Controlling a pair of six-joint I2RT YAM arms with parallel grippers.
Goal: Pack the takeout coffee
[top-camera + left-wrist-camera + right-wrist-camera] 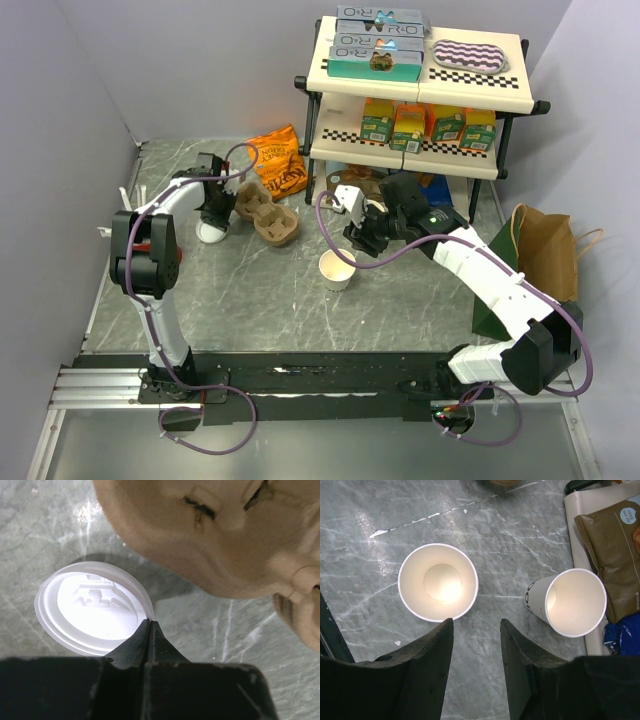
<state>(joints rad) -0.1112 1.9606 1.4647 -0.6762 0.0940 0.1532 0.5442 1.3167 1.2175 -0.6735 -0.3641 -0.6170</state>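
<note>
Bare grey marble tabletop point(260, 300) lies open from the arm bases up to the upright cream-white paper cup point(338, 270), which is free on its near and left sides. A clear strip of marble separates it from the second cream paper cup point(575, 602), just beside the three-tier cream shelf rack point(515, 85) that walls off the rear right. The brown moulded-pulp cup carrier point(265, 212) crowds the round white plastic lid point(92, 607) on one side. An orange snack bag point(278, 160) stands behind the carrier, and a brown paper bag point(545, 250) closes the right edge.

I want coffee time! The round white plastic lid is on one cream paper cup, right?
No. The round white plastic lid lies on the grey marbled table, as the left wrist view shows; both cream paper cups are uncovered.
</note>
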